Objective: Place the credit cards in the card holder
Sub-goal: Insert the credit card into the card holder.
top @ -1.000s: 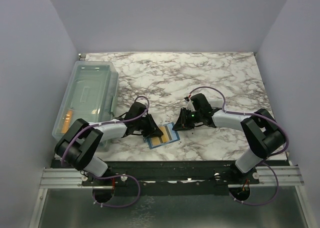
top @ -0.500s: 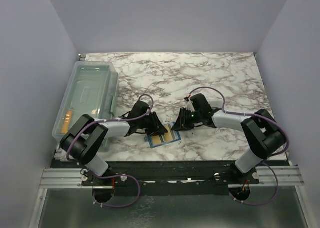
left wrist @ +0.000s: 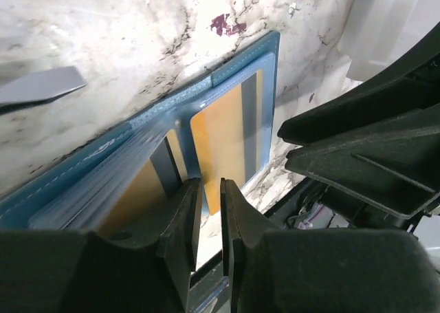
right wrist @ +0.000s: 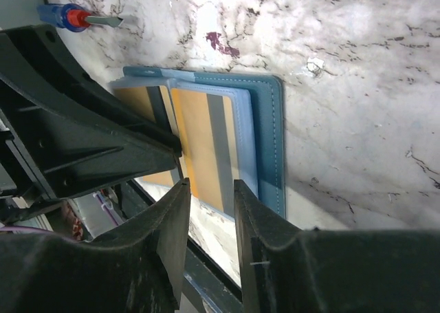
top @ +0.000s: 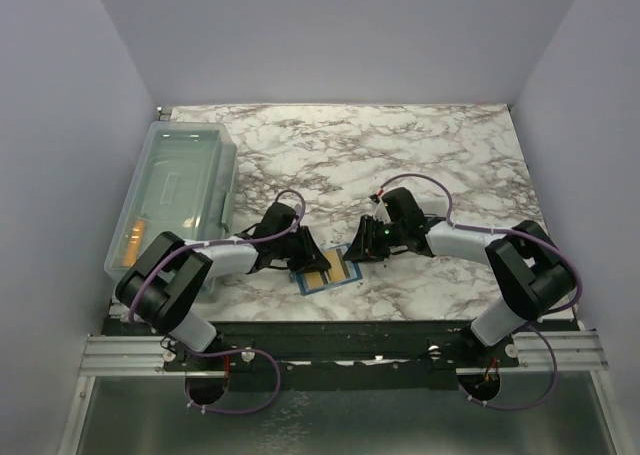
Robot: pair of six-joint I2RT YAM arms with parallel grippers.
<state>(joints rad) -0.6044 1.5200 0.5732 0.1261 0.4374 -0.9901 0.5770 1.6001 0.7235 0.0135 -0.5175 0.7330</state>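
From above I see the card holder (top: 306,284) lying open on the marble worktop (top: 400,155) near its front edge, the credit cards (top: 322,272) showing orange inside it. The left gripper (top: 303,256) and right gripper (top: 360,250) flank it closely. On the left wrist camera, the fingers (left wrist: 184,210) stand a thin slit apart over the edge of one pocketed card; I cannot tell if they pinch anything. On the right wrist camera, the fingers (right wrist: 175,210) are parted moderately, holding nothing, just over the near edge of a card in the holder's right half.
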